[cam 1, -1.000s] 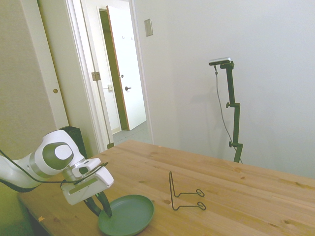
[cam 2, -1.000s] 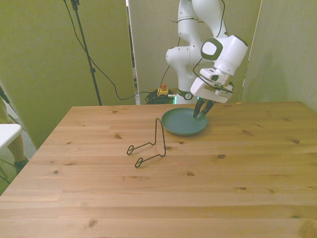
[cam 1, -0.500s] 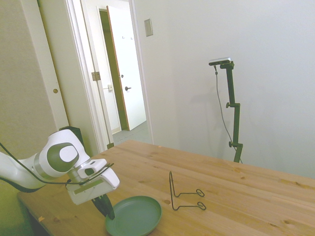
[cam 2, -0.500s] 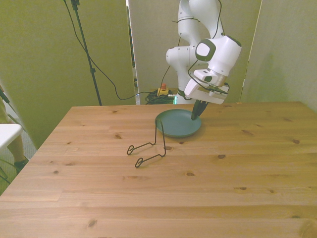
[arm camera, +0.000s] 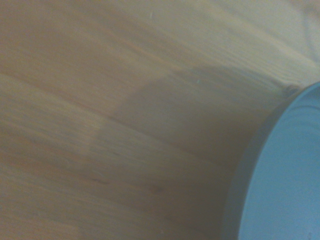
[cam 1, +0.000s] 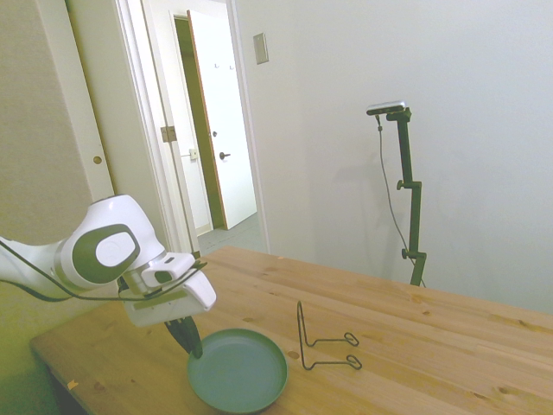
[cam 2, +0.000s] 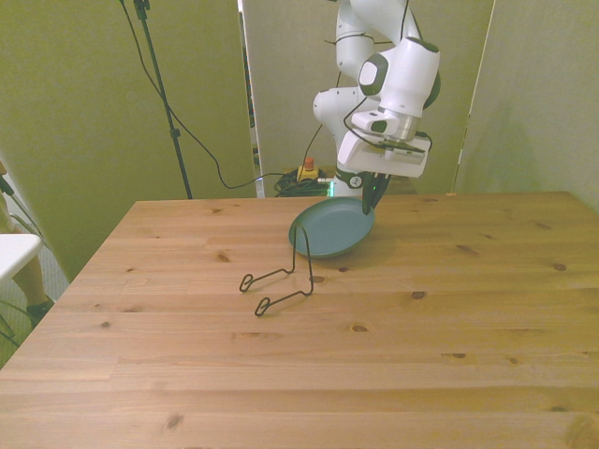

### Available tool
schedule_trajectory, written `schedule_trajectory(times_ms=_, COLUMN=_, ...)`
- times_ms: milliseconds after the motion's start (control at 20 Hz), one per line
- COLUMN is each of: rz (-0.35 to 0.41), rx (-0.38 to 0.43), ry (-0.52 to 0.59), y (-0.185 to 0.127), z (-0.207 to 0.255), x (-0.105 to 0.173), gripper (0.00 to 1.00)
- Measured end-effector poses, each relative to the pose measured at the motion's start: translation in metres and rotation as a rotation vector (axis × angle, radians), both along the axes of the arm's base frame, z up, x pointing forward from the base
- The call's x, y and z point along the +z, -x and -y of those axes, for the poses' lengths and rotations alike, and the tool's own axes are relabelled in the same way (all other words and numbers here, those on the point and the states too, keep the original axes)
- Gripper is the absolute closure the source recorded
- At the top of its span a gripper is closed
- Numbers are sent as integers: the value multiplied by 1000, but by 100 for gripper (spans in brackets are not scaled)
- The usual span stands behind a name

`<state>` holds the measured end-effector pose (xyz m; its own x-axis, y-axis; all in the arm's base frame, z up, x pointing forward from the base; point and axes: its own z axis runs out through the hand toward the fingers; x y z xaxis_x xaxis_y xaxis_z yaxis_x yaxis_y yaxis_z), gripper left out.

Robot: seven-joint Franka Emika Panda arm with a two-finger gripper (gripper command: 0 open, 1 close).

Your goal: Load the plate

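Currently the white two-finger claw (cam 2: 372, 195) pinches the rim of the round dark green matte plate (cam 2: 329, 230), which hangs tilted below it. Likely rigid, light, slick-edged; the rim grip suits, near the thin black wire stand (cam 2: 284, 274).

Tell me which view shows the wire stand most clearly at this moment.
The side view: the black wire stand stands apart from the green plate, its upright loop and two feet seen whole. In the front view, the stand has its upright overlapping the plate held by the gripper. The wrist view misses it.
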<state>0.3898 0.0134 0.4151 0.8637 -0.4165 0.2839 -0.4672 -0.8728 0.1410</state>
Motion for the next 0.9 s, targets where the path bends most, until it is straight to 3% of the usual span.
schedule_trajectory(times_ms=350, rz=55, rx=18, ry=-109, y=3, z=-7, x=88, gripper=100)
schedule_trajectory(times_ms=650, rz=69, rx=43, ry=-237, y=12, z=17, x=185, gripper=100)
schedule_trajectory(times_ms=900, rz=17, rx=64, ry=-357, y=-1, z=67, x=217, gripper=100)
